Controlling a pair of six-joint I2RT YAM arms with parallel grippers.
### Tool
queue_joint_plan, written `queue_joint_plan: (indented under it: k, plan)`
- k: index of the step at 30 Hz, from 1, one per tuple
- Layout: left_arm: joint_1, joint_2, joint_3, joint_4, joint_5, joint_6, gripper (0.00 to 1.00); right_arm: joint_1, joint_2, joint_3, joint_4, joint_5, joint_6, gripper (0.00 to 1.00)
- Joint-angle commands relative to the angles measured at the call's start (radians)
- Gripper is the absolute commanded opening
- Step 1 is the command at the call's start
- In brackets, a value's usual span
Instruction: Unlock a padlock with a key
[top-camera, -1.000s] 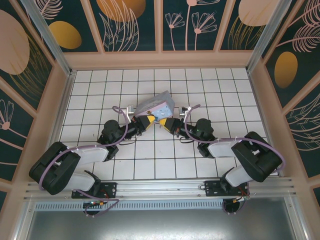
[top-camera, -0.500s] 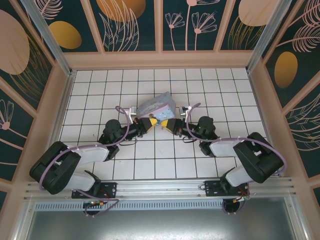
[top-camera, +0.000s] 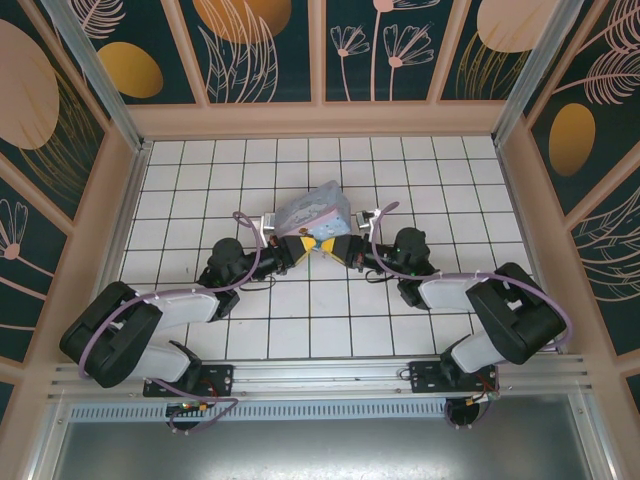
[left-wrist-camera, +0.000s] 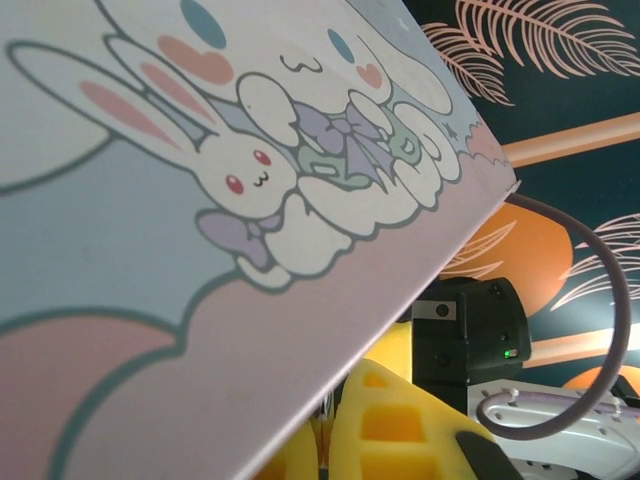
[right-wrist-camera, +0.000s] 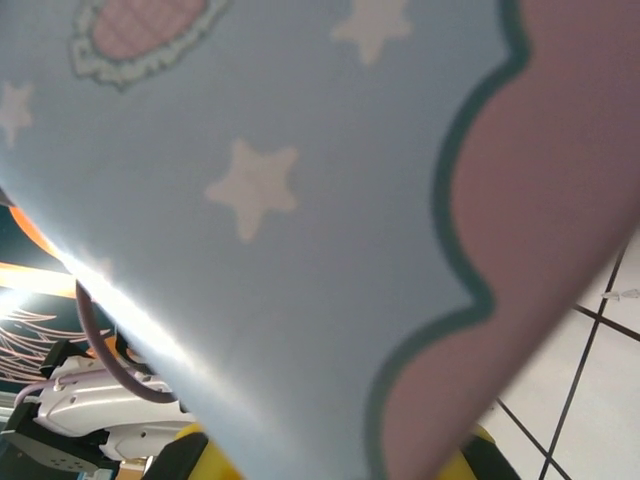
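Note:
My left gripper (top-camera: 303, 247) and right gripper (top-camera: 333, 247) meet tip to tip at mid table, just below the pastel cartoon-print box (top-camera: 313, 211). Both are shut. In the left wrist view a tiny silvery loop (left-wrist-camera: 327, 403), the padlock's shackle as far as I can tell, sits pinched between my yellow fingers (left-wrist-camera: 400, 440), under the box's edge (left-wrist-camera: 200, 200). The padlock's dark body is hidden. The key is hidden. In the right wrist view the box (right-wrist-camera: 300, 200) covers the jaws, and just the yellow finger (right-wrist-camera: 212, 455) edges peek out.
The white tiled floor (top-camera: 330, 320) is ringed by peach-framed walls (top-camera: 320, 118) with dark floral panels. The right arm's black wrist housing (left-wrist-camera: 470, 330) and its purple cable (left-wrist-camera: 590, 330) stand just behind my left fingers. The box leans tilted over both grippers.
The left gripper has barely moved, its tips still against the right gripper's. The box has barely shifted. Both grippers stay shut.

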Motion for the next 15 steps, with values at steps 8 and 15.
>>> queue_joint_plan:
  k: [8,15]
  plan:
    - [-0.045,0.062,0.034,-0.328,0.006,0.218,0.0,0.001,-0.043,0.073,-0.022,0.09,-0.089,0.38]
    - [-0.017,0.128,0.051,-0.376,-0.018,0.308,0.0,0.003,-0.105,-0.05,-0.084,0.144,-0.092,0.62]
